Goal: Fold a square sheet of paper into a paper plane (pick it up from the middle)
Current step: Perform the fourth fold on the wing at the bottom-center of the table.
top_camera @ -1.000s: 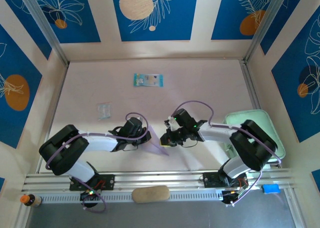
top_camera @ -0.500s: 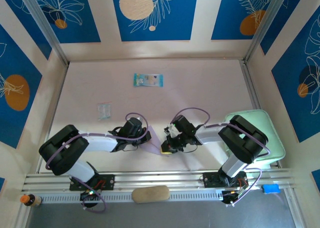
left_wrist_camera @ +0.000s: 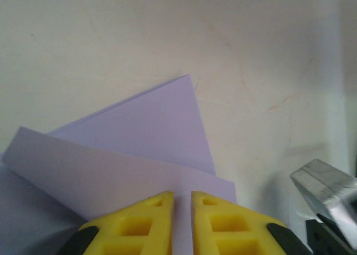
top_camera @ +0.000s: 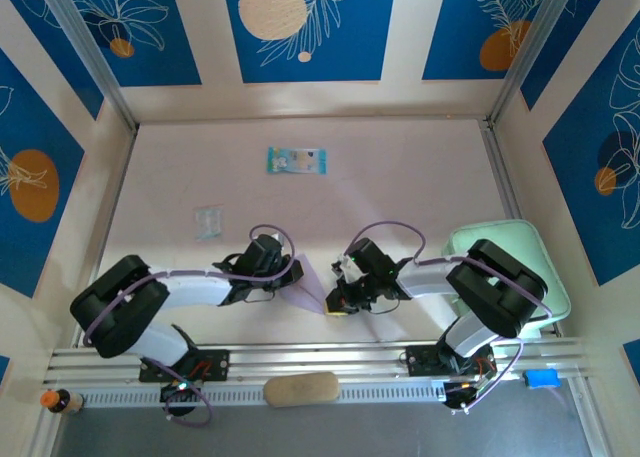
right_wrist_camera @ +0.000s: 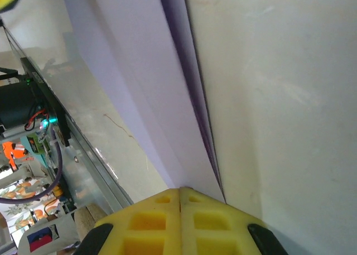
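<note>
Folded lilac sheet slanting far-left to near-right between arms; right jaws closed at crease, left jaws barely parted, grip unclear.

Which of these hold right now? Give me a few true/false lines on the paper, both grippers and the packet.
1. The sheet of paper lies between the left gripper and the right gripper. True.
2. The sheet is a flat, unfolded square. False: it is folded, with layers overlapping and one coming to a point.
3. The right gripper's fingers are pressed shut together. True.
4. The left gripper is wide open. False: its fingers stand only a narrow gap apart, over the sheet.
5. The blue-green packet sits in the mint-green tray. False: it lies on the table at the far side, well apart from the tray.
</note>
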You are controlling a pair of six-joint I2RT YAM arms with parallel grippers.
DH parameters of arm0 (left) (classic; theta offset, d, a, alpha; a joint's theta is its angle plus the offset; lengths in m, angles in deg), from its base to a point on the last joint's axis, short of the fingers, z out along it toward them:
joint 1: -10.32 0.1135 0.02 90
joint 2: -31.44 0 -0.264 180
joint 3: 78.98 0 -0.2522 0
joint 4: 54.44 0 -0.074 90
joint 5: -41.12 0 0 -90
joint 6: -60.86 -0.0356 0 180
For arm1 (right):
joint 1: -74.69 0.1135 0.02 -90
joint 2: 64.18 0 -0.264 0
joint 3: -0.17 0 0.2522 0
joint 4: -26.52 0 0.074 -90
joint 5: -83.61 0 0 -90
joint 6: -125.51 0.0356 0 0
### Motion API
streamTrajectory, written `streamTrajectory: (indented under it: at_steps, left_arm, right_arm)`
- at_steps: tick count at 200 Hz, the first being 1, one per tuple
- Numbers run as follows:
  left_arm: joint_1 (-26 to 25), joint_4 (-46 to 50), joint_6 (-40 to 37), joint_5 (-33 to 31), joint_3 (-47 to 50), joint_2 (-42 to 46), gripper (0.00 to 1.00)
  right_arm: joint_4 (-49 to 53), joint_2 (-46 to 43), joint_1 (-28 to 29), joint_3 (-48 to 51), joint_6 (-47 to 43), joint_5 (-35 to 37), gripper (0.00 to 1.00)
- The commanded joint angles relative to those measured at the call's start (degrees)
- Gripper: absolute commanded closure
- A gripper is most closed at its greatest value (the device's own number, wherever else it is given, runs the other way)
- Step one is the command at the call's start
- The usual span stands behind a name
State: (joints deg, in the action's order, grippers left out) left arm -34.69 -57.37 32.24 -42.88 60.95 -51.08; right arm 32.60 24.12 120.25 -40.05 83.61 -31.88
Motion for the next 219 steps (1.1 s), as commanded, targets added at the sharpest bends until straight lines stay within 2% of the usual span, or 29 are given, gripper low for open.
streamTrajectory:
  at_steps: [1, 34, 71, 115, 145, 219]
  left_arm:
    - [-0.57, 2.33, -0.45, 1.14, -1.89, 2.89, 0.85]
    - [-3.37, 1.74, 1.53, 0.25, -2.39, 3.62, 0.85]
    - [-5.59, -0.54, 2.13, 0.68, -3.82, -0.47, 0.86]
    - [-5.54, -2.32, 2.27, 0.97, -4.04, -4.89, 0.87]
    - [-4.87, 3.02, 4.09, -1.68, -2.68, -5.97, 0.91]
    - [-3.64, 2.79, 5.30, -2.18, 1.49, -7.38, 0.94]
  right_arm:
    - [5.66, -0.22, 1.10, 0.47, 1.06, 3.09, 0.98]
    - [5.10, 1.06, 1.58, -0.04, 2.02, 3.73, 0.99]
    - [5.06, 2.05, 1.73, -0.52, 2.17, 3.79, 1.00]
    - [5.32, 2.05, 1.81, -0.35, 2.14, 3.96, 1.00]
    - [5.36, 1.12, 2.05, 0.27, 2.17, 3.67, 0.99]
    - [6.48, -6.27, 2.68, 6.41, 3.77, 5.22, 0.98]
